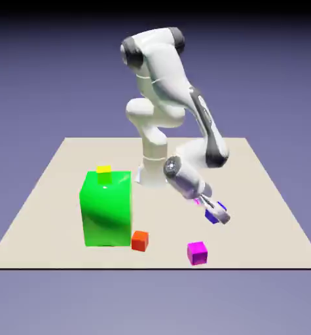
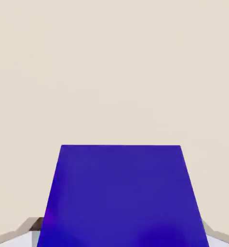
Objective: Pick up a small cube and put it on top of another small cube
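My gripper (image 1: pixel 216 213) is shut on a small blue cube (image 1: pixel 213 216), right of the table's middle in the exterior view. In the hand view the blue cube (image 2: pixel 121 193) fills the lower half between the grey fingertips (image 2: pixel 33 226), with only bare table beyond it. I cannot tell whether the cube touches the table. A small magenta cube (image 1: pixel 197 252) lies on the table nearer the front edge, just left of the gripper. A small red cube (image 1: pixel 139 241) sits against the front right corner of the green block. A small yellow cube (image 1: pixel 104 173) rests on top of that block.
A large green block (image 1: pixel 106 209) stands at the exterior view's left, much taller than the small cubes. The beige table (image 1: pixel 262 196) ends close in front of the magenta and red cubes.
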Controlling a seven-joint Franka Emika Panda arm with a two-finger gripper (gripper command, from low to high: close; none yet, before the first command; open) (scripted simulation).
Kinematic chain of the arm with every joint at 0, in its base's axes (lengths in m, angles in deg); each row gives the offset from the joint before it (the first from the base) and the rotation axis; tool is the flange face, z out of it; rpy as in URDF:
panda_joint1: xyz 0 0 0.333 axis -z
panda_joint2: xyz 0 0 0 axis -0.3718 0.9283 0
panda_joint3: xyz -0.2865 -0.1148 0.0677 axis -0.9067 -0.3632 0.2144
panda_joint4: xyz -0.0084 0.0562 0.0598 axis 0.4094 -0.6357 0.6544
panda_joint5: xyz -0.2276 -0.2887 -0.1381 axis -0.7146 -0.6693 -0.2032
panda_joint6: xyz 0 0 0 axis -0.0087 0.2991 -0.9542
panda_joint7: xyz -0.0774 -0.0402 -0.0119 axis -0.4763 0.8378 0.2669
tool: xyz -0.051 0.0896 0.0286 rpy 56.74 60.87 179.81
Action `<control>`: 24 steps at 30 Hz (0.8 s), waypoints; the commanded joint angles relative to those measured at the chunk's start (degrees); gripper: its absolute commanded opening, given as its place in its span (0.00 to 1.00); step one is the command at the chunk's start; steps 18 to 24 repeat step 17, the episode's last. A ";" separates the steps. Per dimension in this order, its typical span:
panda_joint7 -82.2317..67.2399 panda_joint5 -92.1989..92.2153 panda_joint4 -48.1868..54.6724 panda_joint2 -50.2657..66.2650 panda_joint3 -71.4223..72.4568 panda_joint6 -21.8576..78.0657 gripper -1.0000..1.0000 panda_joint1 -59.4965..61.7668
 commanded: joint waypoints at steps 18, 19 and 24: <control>6.57 -1.45 5.64 1.69 -0.58 0.38 1.00 6.92; 6.57 -1.45 5.64 1.69 -0.58 0.38 1.00 6.92; 6.57 -1.45 5.64 1.69 -0.58 0.38 1.00 6.92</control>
